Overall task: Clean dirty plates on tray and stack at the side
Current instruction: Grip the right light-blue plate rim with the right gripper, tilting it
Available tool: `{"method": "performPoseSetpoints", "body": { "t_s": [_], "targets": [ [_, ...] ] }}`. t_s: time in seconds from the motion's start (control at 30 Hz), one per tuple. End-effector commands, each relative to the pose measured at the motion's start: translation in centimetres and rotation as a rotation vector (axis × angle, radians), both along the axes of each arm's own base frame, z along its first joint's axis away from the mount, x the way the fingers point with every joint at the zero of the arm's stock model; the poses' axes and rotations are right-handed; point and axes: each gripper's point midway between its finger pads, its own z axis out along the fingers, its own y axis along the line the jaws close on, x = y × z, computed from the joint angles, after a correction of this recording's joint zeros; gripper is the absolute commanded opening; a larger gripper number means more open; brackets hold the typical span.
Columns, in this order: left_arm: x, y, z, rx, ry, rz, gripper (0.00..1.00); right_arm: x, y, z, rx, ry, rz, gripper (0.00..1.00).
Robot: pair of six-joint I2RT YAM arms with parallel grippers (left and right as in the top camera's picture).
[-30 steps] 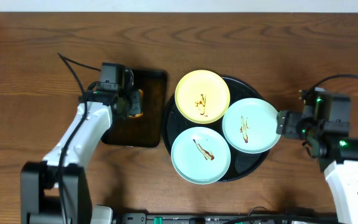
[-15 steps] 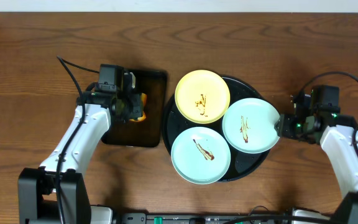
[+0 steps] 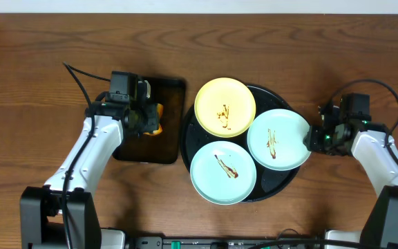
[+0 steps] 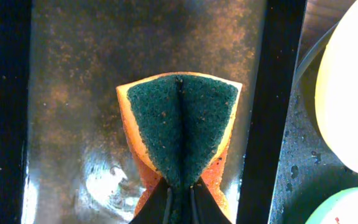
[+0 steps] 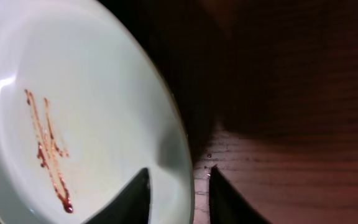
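Observation:
Three plates lie on the round black tray (image 3: 271,188): a pale yellow one (image 3: 225,104) at the back, a mint-blue one (image 3: 223,173) at the front and another mint-blue one (image 3: 276,138) on the right, each with a brown smear. My right gripper (image 3: 311,137) stands astride the right plate's (image 5: 92,112) outer rim: one finger lies over the plate, the other outside it, and a thin strip of wood shows between rim and outer finger (image 5: 225,196). My left gripper (image 4: 180,186) is shut on the folded teal-and-orange sponge (image 4: 182,124), over the rectangular tray.
The black rectangular tray (image 3: 164,149), wet inside (image 4: 73,93), lies left of the round tray, almost touching it. Brown wooden table (image 3: 40,62) surrounds both. The right plate overhangs the round tray's right edge.
My right gripper has moved in onto the right plate's rim and its jaws have narrowed around it. The left arm shifted slightly, still holding the sponge. No plate has moved.

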Motion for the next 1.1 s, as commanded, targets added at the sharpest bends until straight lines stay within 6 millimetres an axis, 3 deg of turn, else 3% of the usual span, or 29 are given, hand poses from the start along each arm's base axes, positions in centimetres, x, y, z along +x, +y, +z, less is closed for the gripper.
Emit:
{"method": "performPoseSetpoints", "body": {
  "t_s": [0.0,0.13,0.3,0.83,1.07],
  "targets": [
    [0.3,-0.4,0.7,-0.016,-0.016,-0.001,0.08,0.5,0.0,0.3,0.010,-0.013,0.001,0.21],
    [0.3,-0.4,0.7,-0.016,-0.015,-0.001,0.07,0.5,0.0,0.3,0.010,-0.013,0.001,0.17],
    [0.2,-0.4,0.7,-0.016,-0.012,-0.001,0.07,0.5,0.0,0.3,0.010,-0.013,0.001,0.01],
    [0.8,-0.4,1.0,-0.019,-0.038,-0.001,0.08,0.3,0.0,0.1,0.010,-0.007,0.001,0.01],
    [3.0,-0.6,4.5,-0.028,-0.206,-0.003,0.08,0.2,0.0,0.1,0.010,-0.003,0.001,0.01]
  ]
}}
